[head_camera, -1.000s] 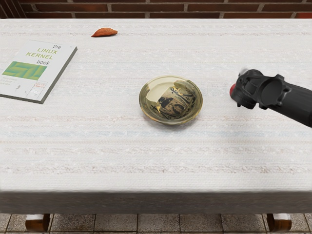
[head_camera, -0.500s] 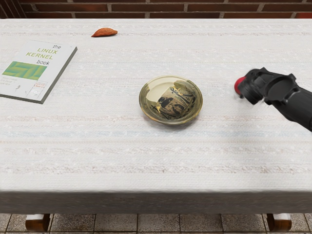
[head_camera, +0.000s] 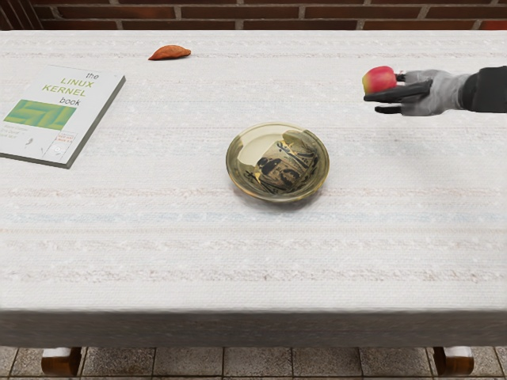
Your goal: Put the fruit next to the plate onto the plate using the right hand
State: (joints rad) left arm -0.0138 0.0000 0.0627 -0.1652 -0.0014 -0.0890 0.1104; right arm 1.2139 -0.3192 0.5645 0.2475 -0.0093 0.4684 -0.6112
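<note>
Nearest me on the table (head_camera: pixel 238 261) sits the glass plate (head_camera: pixel 231 162), with a book (head_camera: pixel 59 111) off to its left. Farther back, to the plate's right and well apart from it, my right hand (head_camera: pixel 424 91) holds the red-yellow fruit (head_camera: pixel 379 79) at its outstretched fingertips, above the tabletop. An orange piece (head_camera: pixel 169 52) lies near the far edge

The tabletop (head_camera: pixel 158 237) looks like matt, coarse woven cloth. The plate (head_camera: pixel 236 149) is glossy, perhaps glass. The book (head_camera: pixel 55 111) has a smooth paper cover, and the fruit (head_camera: pixel 379 79) a smooth skin.
</note>
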